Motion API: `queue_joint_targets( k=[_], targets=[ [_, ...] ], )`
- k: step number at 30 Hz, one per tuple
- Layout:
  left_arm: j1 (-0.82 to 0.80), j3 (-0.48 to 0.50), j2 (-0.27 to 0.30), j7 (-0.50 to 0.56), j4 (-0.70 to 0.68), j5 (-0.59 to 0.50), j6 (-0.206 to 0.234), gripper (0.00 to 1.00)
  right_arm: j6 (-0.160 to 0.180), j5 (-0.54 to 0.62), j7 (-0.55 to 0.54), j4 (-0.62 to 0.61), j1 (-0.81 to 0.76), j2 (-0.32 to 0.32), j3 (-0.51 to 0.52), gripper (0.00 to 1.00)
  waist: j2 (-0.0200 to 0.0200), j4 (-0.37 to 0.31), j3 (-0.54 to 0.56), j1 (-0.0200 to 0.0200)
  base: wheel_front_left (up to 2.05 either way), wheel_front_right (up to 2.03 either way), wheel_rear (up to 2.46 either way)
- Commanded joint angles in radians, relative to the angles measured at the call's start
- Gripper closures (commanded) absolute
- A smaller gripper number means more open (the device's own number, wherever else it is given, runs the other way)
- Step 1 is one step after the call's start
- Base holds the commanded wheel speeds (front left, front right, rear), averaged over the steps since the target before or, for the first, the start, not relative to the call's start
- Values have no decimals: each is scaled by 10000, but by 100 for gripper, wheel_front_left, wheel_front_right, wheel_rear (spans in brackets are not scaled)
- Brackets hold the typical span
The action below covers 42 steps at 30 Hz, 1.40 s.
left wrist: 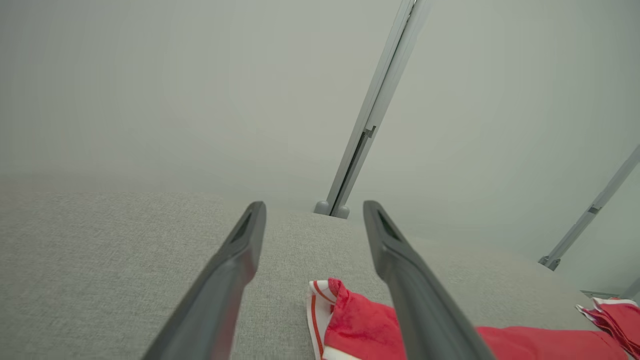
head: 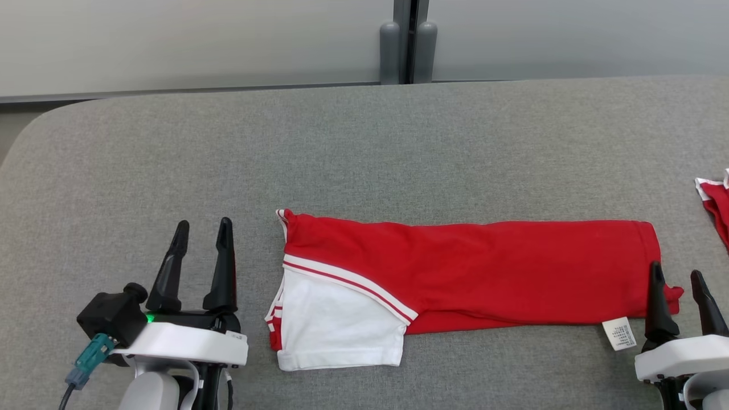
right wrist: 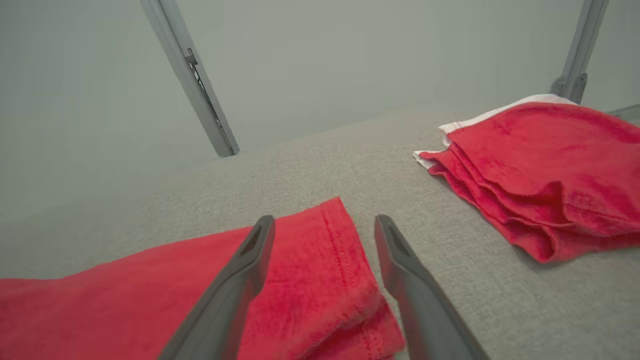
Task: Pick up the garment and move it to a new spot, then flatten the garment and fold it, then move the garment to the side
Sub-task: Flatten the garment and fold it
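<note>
A red garment (head: 484, 273) with a white sleeve and striped trim lies folded into a long strip across the grey table (head: 364, 159); a white care label sticks out at its lower right. My left gripper (head: 202, 230) stands open, empty, just left of the garment's sleeve end (left wrist: 345, 315). At the strip's right end, my right gripper (head: 678, 276) is open, and the hem (right wrist: 325, 280) lies between and under its fingers without being held.
A second red folded garment (right wrist: 540, 165) lies at the table's right edge (head: 715, 202). A grey wall with a vertical post (head: 405, 42) runs behind the table. Bare grey cloth surface stretches behind and left of the strip.
</note>
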<state>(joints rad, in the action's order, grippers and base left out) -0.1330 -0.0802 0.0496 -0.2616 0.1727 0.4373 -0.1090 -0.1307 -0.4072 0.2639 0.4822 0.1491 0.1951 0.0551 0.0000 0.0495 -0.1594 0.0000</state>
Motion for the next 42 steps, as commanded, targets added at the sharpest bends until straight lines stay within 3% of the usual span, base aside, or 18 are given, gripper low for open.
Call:
queue_joint_targets(
  k=[1, 12, 20, 21, 22, 28, 36, 42],
  targets=[
    [-240, -36, 36, -42, 27, -30, -42, 0, -1, -92, 4, 445, 288, 3, 128, 0, 0, 28, -113, 0, 0, 0, 0],
    [-476, -232, 31, -42, 149, -64, -29, 0, -1, -228, 4, 2759, 1372, -69, 394, 0, 0, 165, -502, 0, 0, 0, 0],
    [-496, -202, 32, -42, 187, -58, 0, 0, -1, -649, -10, 3463, 1569, -129, -72, 0, 0, 217, -515, 0, 0, 0, 0],
    [-487, -211, 32, -42, 197, -57, 9, 0, -1, -715, -16, 3538, 1582, -108, -136, 57, 0, 218, -506, 0, 0, 0, 0],
    [-480, -222, 29, -42, 204, -53, 21, 0, -1, -778, -22, 3589, 1598, -78, -188, 100, 0, 217, -497, 0, 0, 0, 0],
    [-463, -248, 31, -42, 244, -58, 35, 0, 10, -927, -1, 3417, 1628, 302, -56, 100, 0, 180, -413, 0, 0, 0, 0],
    [-355, -277, 32, -42, 277, 26, 53, 0, 9, -114, 6, 3239, 1736, 858, 1734, 100, 0, 132, -275, 0, 0, 0, 0],
    [-384, -285, 30, -41, 326, 169, 81, 0, 7, 491, 6, 2588, 1828, 592, 2418, 100, 0, 161, -134, 0, 0, 0, 0]
  ],
)
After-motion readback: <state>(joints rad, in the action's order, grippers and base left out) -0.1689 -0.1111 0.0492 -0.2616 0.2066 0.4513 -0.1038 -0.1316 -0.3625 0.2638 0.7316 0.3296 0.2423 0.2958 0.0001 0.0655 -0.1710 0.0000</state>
